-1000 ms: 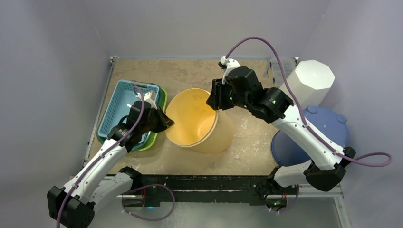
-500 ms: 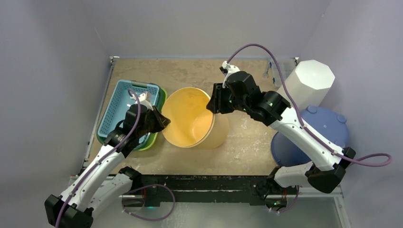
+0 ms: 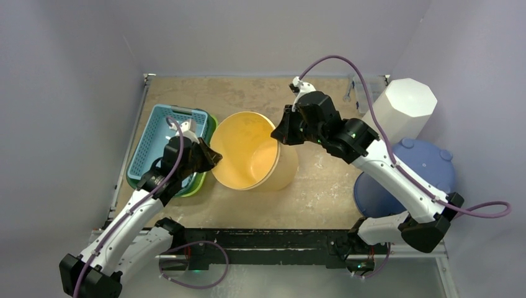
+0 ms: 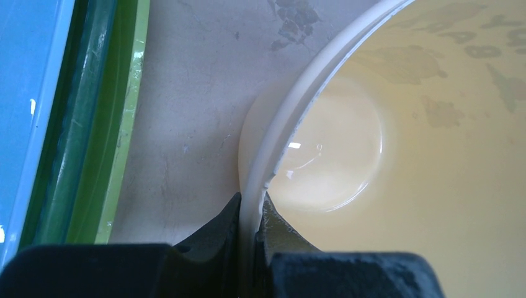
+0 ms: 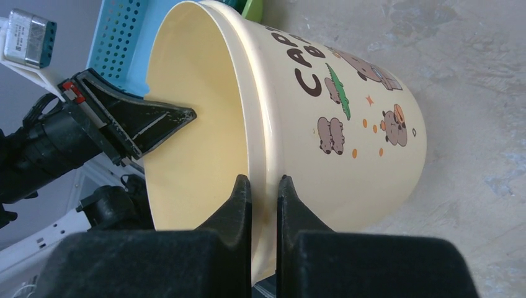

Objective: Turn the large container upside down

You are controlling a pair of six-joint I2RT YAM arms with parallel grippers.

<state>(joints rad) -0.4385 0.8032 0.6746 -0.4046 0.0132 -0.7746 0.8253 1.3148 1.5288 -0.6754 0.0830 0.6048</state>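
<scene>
Worn tan table (image 3: 236, 93), enclosed by plain grey-lilac walls on three sides; two arms mounted at its near edge.

Item 1. large container (image 3: 251, 152): cream-yellow plastic pail, standing around the middle of the table. It is tilted, with the mouth turned up and toward the near left corner and the base lower, toward the right edge. The inside is bare and glossy, and the round bottom shows in the left wrist view (image 4: 434, 155). The outer wall (image 5: 347, 124) carries brown lettering and small cartoon animals. How much of the base bears on the table cannot be told.

Item 2. left gripper (image 3: 211, 158): closed on the container's rim at its left side. One finger sits outside the wall and one inside, with the white rim edge pinched between them (image 4: 251, 214). The container extends away from it toward the right edge.

Item 3. right gripper (image 3: 277, 133): clamped on the rim at the far right side of the mouth, opposite the left gripper. Its two black fingers straddle the wall with only the rim between them (image 5: 263, 192). The body of the container lies below and to the near left of it.

Item 4. blue basket (image 3: 161, 136): perforated and rectangular, at the left edge, nested in a green tray (image 3: 211, 127). The tray lies just beside the container's rim.

Item 5. white octagonal bin (image 3: 403, 105): upright at the far right corner.

Item 6. blue round tub (image 3: 422, 167): at the right edge, well apart from the container.

Item 7. purple cable (image 3: 338, 56): loops above the right arm.
</scene>
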